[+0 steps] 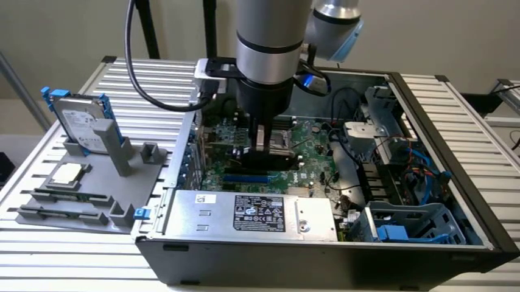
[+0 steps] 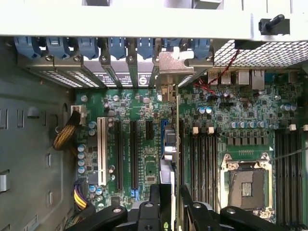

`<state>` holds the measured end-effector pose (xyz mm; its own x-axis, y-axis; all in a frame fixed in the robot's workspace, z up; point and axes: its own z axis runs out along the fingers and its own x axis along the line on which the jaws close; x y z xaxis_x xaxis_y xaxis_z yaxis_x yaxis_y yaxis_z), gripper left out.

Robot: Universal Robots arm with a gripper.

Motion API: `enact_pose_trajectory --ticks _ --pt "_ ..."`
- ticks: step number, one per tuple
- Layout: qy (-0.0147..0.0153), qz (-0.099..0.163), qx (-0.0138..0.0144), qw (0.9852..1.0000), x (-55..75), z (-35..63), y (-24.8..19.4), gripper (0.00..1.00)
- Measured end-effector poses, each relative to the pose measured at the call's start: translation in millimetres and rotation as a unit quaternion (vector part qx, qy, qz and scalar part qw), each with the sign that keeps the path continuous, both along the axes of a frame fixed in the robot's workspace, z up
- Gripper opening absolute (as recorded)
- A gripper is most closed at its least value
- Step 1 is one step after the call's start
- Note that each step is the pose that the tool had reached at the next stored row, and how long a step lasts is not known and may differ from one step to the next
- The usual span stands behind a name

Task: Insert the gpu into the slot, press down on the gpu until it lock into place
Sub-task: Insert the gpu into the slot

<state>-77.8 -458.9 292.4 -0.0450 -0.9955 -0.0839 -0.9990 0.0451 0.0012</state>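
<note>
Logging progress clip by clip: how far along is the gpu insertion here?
Done: the gpu is inside the open case. In hand: the gripper is shut on it, holding it on edge over the blue slot. Left: blue of the slot shows beside the card, so seating looks unfinished, and pressing it down until it locks remains.

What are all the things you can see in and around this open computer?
computer case: one, black, open on the slatted table
motherboard: one, green, inside the case
gpu: one, black, in the gripper, low over the motherboard
slot: one, blue, on the motherboard beside the gpu
memory slots: several, black, either side of the cpu socket
cpu socket: one, silver, on the motherboard
power supply: one, silver, inside the case
hard drive: one, silver with blue rails, upright on the grey tray
gripper: one, black, closed on the gpu
arm: one, silver, reaching down into the case
</note>
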Motion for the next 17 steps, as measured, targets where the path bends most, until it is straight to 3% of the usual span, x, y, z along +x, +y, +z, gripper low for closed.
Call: enact_pose_trajectory --ticks 17 --pt "0.0000 0.000 0.0000 1.0000 -2.9 -7.4 -0.5 0.26"
